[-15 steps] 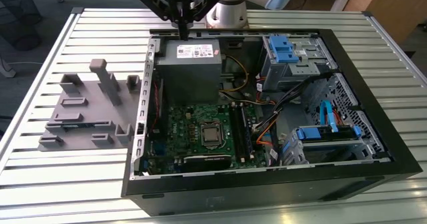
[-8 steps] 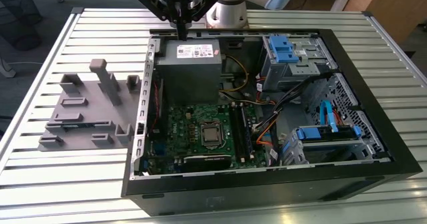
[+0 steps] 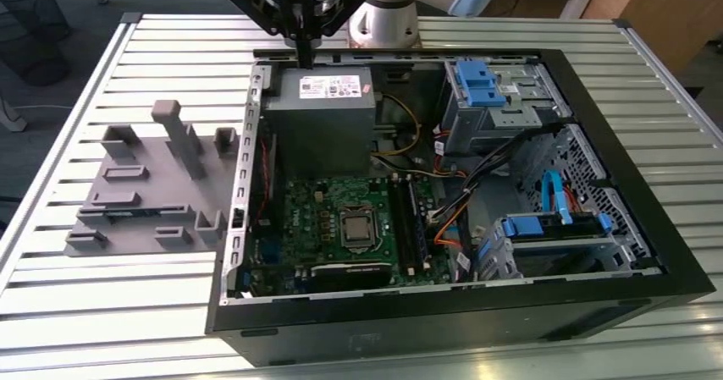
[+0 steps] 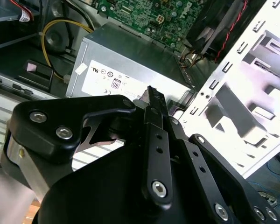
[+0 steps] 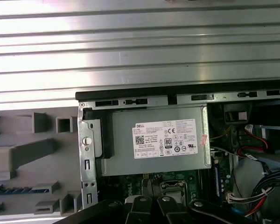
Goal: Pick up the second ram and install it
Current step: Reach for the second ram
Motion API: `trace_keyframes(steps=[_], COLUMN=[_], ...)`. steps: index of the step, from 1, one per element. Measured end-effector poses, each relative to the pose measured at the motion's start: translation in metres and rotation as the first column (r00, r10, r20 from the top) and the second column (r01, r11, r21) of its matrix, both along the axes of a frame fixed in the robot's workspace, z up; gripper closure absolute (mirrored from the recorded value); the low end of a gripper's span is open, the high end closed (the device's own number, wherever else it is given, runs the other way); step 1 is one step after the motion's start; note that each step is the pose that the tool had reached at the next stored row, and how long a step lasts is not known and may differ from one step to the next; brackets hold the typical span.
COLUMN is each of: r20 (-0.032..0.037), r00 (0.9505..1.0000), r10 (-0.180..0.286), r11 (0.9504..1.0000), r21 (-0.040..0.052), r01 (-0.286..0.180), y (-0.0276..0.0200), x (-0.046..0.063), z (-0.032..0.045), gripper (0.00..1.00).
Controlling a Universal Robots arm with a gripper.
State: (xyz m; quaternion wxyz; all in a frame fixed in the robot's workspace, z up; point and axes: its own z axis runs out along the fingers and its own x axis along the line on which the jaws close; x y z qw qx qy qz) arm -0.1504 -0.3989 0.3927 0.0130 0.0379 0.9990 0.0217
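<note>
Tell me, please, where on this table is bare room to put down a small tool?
Bare slatted metal table lies on the exterior view's left, both in front of and behind the gray plastic fixture. Inside the open black computer case it is crowded with cables.

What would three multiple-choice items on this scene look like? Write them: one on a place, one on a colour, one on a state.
1. The gripper is above: A the power supply; B the fixture; C the processor.
2. The caddies are: A red; B blue; C white.
3. The case is: A shut; B wrapped; C open.

A: in the exterior view it hangs over the power supply.
B: both show blue plastic.
C: the motherboard lies in plain sight.
</note>
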Motion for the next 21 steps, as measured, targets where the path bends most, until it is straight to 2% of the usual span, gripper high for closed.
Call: trace_keyframes(steps=[21], r20=[0.0], r00=[1.0], r10=[0.0], r11=[1.0], r21=[0.0], r01=[0.0], y=[0.0], x=[-0.0068], z=[-0.0004], gripper=[0.89])
